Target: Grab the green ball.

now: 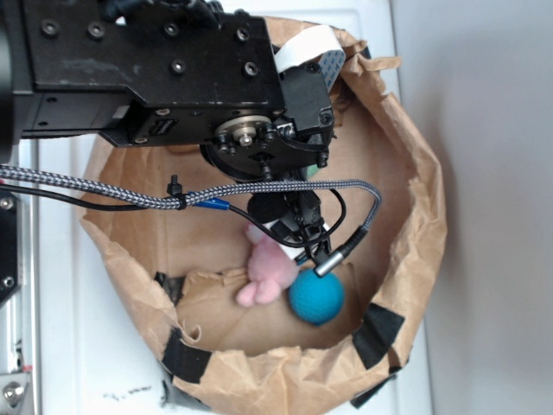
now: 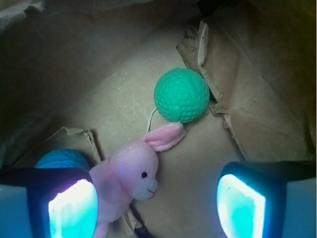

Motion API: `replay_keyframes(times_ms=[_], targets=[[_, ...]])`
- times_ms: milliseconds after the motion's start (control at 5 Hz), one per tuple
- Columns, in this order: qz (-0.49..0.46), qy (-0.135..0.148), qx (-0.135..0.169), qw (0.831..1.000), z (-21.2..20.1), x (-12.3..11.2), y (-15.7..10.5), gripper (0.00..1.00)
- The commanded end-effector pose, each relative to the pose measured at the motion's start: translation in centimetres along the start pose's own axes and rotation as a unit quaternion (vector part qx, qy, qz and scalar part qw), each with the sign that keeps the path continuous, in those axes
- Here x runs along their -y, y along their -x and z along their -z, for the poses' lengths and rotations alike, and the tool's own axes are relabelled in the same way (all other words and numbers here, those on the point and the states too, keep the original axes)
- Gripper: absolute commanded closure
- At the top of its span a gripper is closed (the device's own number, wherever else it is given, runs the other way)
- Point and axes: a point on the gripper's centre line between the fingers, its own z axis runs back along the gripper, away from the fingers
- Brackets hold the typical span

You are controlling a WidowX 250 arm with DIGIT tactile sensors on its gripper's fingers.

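Observation:
The green ball (image 2: 181, 95), mint green and dimpled, lies on the floor of the brown paper bag (image 2: 247, 84) in the wrist view, above centre. My gripper (image 2: 157, 210) is open and empty, its lit pads (image 2: 73, 208) wide apart at the bottom corners. The ball is ahead of the jaws and apart from them. The pink bunny (image 2: 131, 173) lies between the ball and the left pad, one ear touching the ball. In the exterior view my gripper (image 1: 294, 226) hangs inside the bag and the arm covers the green ball.
A teal-blue ball (image 1: 316, 296) sits beside the bunny (image 1: 268, 272) near the front of the bag; it also shows behind the left pad in the wrist view (image 2: 62, 158). The crumpled walls of the bag (image 1: 423, 190) rise all round. A braided cable (image 1: 104, 192) crosses over the bag.

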Motion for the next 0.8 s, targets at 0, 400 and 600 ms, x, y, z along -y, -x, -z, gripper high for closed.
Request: replay_keyframes(times_ms=[0,400,600], targets=[[-0.013,0.027,0.034,0.999,-0.4,-0.3,-1.7,0.0],[-0.016,0.029,0.056,0.998,1.8,0.2,-3.4,0.0],[-0.024,0.02,0.077,0.997,3.2,0.4,-3.9,0.0]])
